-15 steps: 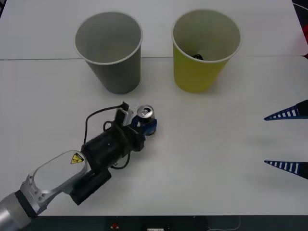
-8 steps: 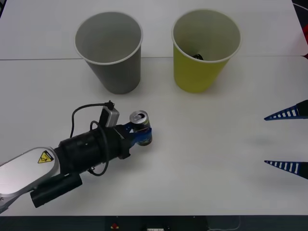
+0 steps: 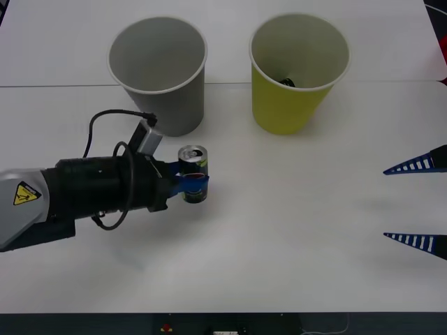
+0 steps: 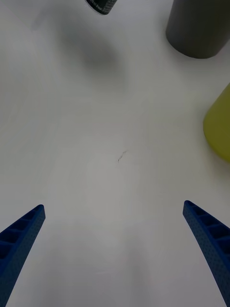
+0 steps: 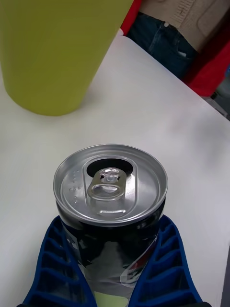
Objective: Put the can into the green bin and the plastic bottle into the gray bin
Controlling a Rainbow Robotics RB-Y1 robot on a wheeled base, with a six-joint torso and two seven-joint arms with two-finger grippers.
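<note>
Front view: my left gripper (image 3: 190,183) pinches the can (image 3: 193,172) by its body, blue fingers pressed against both sides; the can stands upright, long axis vertical, pull-tab top facing up, raised, I judge, well clear of the white table (image 3: 293,230). The green bin (image 3: 299,70) lies toward two o'clock from the can, well apart; the gray bin (image 3: 159,73) stands near, at about eleven o'clock. My left arm is the nearer to the can and carries it; the coming move, I judge, turns on that two-o'clock bearing. My right gripper (image 3: 418,204) waits at the three o'clock edge, fingers spread, holding nothing. Right wrist view: my right gripper's fingers (image 4: 19,240) are spread wide over bare table, with the gray bin (image 4: 201,29) and green bin (image 4: 219,127) beyond. Left wrist view: the can (image 5: 111,201) sits upright between my left fingers (image 5: 165,259), silver top open, green bin (image 5: 57,53) ahead.
</note>
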